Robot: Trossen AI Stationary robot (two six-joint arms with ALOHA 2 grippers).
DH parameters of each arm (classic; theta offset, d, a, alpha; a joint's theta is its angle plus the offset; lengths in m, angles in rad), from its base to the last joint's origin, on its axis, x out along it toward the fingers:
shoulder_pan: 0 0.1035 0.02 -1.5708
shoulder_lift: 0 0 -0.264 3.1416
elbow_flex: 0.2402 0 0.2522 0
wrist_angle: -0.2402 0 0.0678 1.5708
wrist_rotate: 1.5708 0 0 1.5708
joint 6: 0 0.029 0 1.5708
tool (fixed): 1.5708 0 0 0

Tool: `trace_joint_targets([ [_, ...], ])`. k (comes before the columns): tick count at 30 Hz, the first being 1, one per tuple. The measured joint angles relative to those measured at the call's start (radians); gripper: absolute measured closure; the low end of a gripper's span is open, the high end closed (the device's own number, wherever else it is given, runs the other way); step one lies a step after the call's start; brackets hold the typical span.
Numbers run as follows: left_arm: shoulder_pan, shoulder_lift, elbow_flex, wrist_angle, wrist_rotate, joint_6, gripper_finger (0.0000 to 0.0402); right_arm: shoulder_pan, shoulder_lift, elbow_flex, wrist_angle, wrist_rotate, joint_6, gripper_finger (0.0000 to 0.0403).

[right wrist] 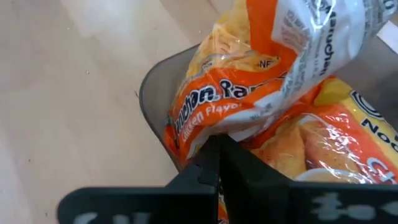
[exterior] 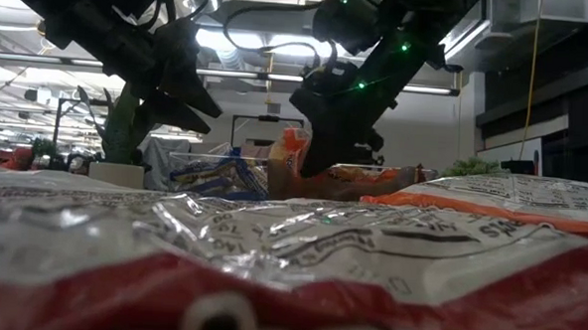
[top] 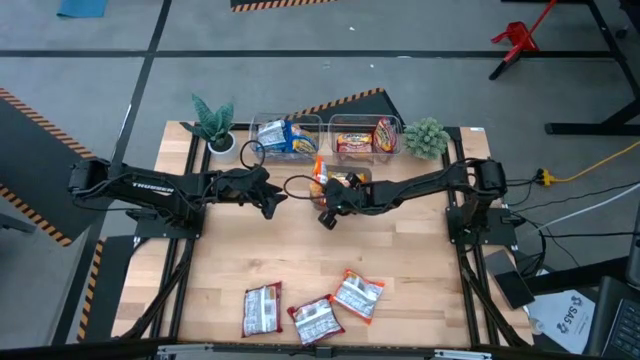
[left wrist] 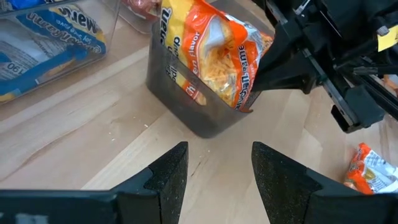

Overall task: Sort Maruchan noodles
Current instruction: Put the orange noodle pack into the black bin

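Wooden table: two clear bins, grey tray, two red-white packets, one orange-white packet, two plants.

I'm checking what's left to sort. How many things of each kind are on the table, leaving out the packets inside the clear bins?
Loose red-white packets: 2
Loose orange-white packet: 1
Orange packets at the dark tray, one pinched by the right gripper: 2
Dark tray: 1
Clear bins: 2
Potted plants: 2
Total: 10

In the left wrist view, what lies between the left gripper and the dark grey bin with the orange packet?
Only bare wooden table lies between the open left gripper and the grey bin.
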Motion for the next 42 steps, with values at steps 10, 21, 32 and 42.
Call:
trace_joint_targets([
  [10, 0.0, 0.0, 0.0, 0.0, 0.06, -0.001, 0.023, 0.039, -0.228, 0.076, -0.222, -0.198, 0.02, 0.0402],
  [21, 0.0, 0.0, 0.0, 0.0, 0.083, -0.001, 0.023, 0.385, -0.294, 0.07, -0.377, -0.315, 0.375, 0.0386],
  [32, -0.001, 0.0, 0.0, -0.004, 0.083, 0.009, 0.023, 0.618, -0.158, 0.073, -0.079, -0.257, 0.483, 0.0131],
  [42, -0.014, 0.0, 0.0, -0.021, 0.083, 0.009, 0.023, 0.643, 0.034, 0.071, -0.091, -0.208, 0.491, 0.007],
])
